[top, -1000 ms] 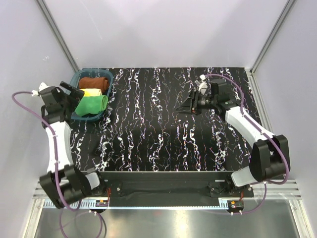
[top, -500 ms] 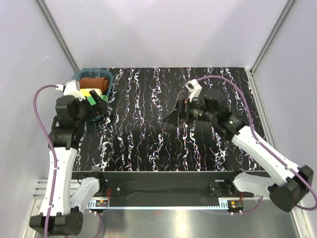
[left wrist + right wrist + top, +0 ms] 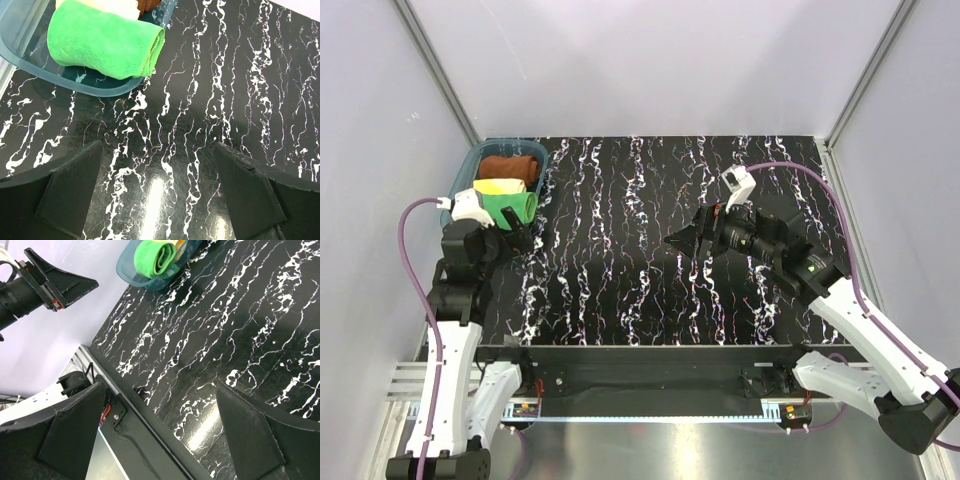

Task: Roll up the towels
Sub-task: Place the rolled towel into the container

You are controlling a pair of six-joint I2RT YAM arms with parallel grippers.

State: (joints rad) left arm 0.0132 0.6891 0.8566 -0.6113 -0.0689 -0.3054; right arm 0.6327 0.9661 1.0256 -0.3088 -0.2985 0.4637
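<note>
Left gripper (image 3: 157, 150) hovers wide open, empty, just beside the tray (image 3: 97, 90); right gripper (image 3: 160, 390), equally open and empty, well apart from it. Towels (image 3: 102, 45) lie rolled inside it: rolling seems done, only withdrawal remains

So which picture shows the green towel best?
Left wrist view: the green towel is big and close, rolled in the tray. The top view shows it small, partly behind the left arm. The right wrist view shows its rolled end, far off.
</note>
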